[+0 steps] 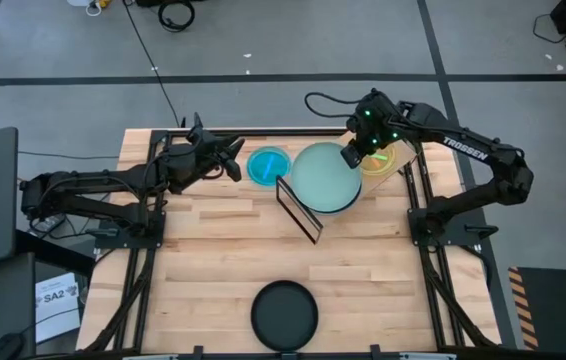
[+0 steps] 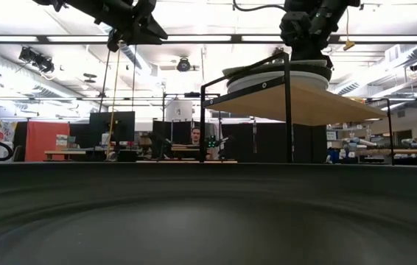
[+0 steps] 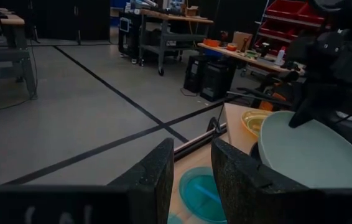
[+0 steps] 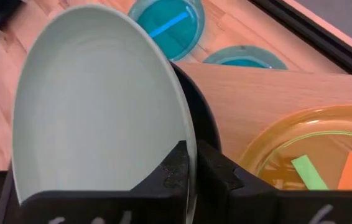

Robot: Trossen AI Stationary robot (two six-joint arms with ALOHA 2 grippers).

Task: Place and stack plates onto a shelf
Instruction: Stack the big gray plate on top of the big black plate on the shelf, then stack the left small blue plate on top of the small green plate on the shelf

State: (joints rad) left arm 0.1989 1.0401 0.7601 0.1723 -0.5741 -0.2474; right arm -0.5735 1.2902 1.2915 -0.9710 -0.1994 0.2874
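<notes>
My right gripper point(image 1: 355, 152) is over the shelf point(image 1: 301, 212) at the far right of the table, shut on the mint green plate point(image 1: 325, 178). In the right wrist view a dark rim point(image 4: 204, 118) shows under that plate. An orange plate point(image 1: 385, 160) lies flat on the shelf board point(image 4: 250, 93). A light blue plate point(image 1: 268, 165) lies flat on the table left of the shelf. A teal plate point(image 4: 244, 57) peeks out past the board's edge. My left gripper point(image 1: 233, 160) hovers open, just left of the blue plate, and high in the low view point(image 2: 131, 26). A black plate point(image 1: 284, 315) lies at the near edge. My right gripper point(image 4: 191, 158) pinches the mint green plate's rim point(image 4: 190, 134) on the plate's far-right side, one finger on each face. It comes from above and the far right, slanting down. The plate sits tilted over the shelf; in the low view its underside point(image 2: 278, 73) looks close to the board.
The shelf's black wire frame point(image 2: 288, 110) stands tall above the table. The mint plate overhangs the shelf's left edge toward the blue plate. Bare wood lies in the table's middle point(image 1: 243, 250) between the shelf and the black plate.
</notes>
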